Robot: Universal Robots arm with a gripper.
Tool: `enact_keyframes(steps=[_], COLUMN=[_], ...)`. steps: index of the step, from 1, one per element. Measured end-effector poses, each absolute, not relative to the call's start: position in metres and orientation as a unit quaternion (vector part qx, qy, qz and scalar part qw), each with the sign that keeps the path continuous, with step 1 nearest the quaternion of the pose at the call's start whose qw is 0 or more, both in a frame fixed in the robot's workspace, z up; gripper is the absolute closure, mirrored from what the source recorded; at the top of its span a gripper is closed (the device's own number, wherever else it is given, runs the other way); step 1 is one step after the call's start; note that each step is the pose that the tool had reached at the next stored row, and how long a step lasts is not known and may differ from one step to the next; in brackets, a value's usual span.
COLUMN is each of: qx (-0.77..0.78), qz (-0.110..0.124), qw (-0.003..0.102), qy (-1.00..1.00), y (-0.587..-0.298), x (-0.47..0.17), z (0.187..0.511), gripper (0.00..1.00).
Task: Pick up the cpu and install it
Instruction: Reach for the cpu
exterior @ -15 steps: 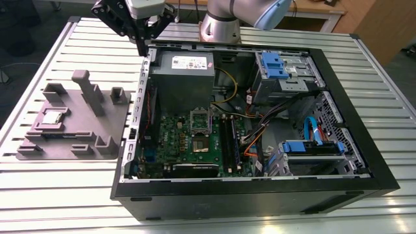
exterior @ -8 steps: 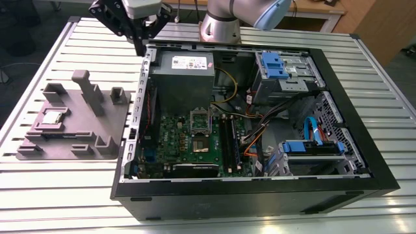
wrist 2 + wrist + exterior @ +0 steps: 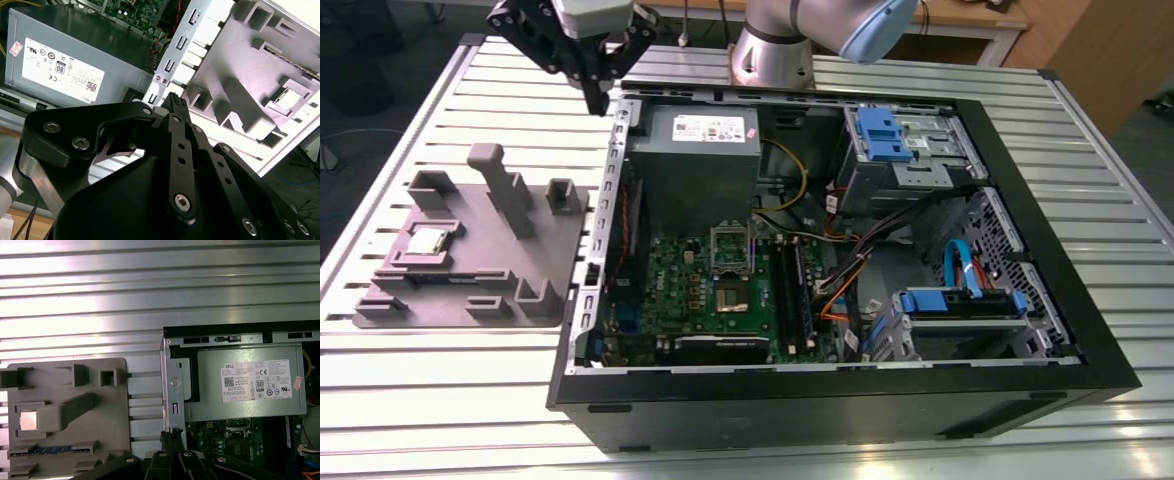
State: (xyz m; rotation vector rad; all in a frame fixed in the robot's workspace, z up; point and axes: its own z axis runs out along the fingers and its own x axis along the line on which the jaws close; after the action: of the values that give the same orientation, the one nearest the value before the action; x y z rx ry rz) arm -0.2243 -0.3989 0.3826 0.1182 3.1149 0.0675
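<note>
The cpu (image 3: 427,241) is a small silvery square lying flat in a recess of the grey holder plate (image 3: 480,290) on the exterior view's left. In both wrist views the cpu (image 3: 289,100) (image 3: 28,421) rests untouched in that plate. My gripper (image 3: 596,102) hangs high over the far left corner of the open computer case (image 3: 854,400), well away from the cpu. Its black fingers (image 3: 175,102) are shut together with nothing between them. On the green motherboard (image 3: 680,300) the metal-framed socket (image 3: 727,292) has a dark centre.
A grey power-supply box (image 3: 700,135) with a white label fills the case's far left. Blue drive cages (image 3: 897,135) and loose cables (image 3: 854,260) sit on the exterior view's right. The holder plate carries upright posts (image 3: 500,185). All rests on a ribbed metal table (image 3: 454,400).
</note>
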Motion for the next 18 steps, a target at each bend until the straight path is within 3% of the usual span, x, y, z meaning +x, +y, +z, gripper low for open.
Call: enact_keyframes(steps=[18], qx=[0.038], qz=[0.022], qw=[0.012], qy=[0.999], y=[-0.399], x=[-0.239], z=[0.382], gripper=[0.9])
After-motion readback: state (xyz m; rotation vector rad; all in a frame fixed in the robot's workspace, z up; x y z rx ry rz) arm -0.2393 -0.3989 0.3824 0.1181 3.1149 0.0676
